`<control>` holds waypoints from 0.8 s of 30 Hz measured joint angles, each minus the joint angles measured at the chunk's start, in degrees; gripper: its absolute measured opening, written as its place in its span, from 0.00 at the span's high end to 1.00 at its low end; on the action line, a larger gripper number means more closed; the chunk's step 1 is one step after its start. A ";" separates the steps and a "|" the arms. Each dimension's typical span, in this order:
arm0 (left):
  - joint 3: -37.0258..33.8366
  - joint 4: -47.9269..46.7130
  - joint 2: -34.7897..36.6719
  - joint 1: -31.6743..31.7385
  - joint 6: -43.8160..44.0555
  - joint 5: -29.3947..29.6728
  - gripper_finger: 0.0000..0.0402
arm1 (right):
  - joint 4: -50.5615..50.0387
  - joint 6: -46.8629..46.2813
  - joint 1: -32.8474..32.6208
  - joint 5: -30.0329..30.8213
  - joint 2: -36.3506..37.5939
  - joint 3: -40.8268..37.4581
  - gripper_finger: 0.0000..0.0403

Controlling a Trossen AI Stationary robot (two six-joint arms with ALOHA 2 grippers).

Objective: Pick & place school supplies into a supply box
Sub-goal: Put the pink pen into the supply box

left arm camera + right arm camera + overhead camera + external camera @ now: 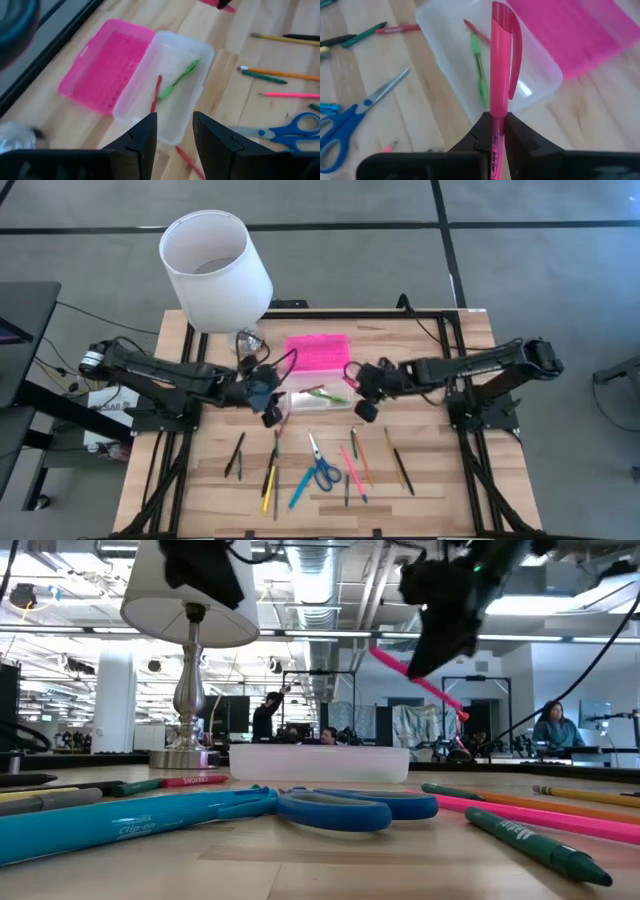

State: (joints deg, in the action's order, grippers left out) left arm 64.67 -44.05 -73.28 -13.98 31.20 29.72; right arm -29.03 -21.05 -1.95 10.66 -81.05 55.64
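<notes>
Wooden table strewn with supplies; pink pen clamped in right claw above supply box for drop; left claw parted, empty, at 9 o'clock of box.

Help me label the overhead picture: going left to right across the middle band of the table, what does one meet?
Left pincer, empty → clear supply box holding a green pen, its pink lid lying open on the far side → right pincer, holding a pink pen.
</notes>
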 joint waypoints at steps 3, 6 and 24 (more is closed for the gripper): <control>-1.63 -0.87 1.39 -3.01 5.82 3.24 0.70 | 7.45 6.21 3.75 -5.87 -2.18 0.00 0.96; -2.34 -1.95 1.49 -5.90 10.70 6.09 0.70 | 12.13 10.63 6.27 -11.51 -5.18 -0.04 0.96; -5.32 -3.36 1.66 -11.51 20.62 12.46 0.70 | 15.54 22.13 9.61 -14.81 -17.85 5.02 0.96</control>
State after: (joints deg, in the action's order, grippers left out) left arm 59.35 -47.41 -71.63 -25.50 51.82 42.18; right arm -13.49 1.08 7.66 -4.16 -98.90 60.65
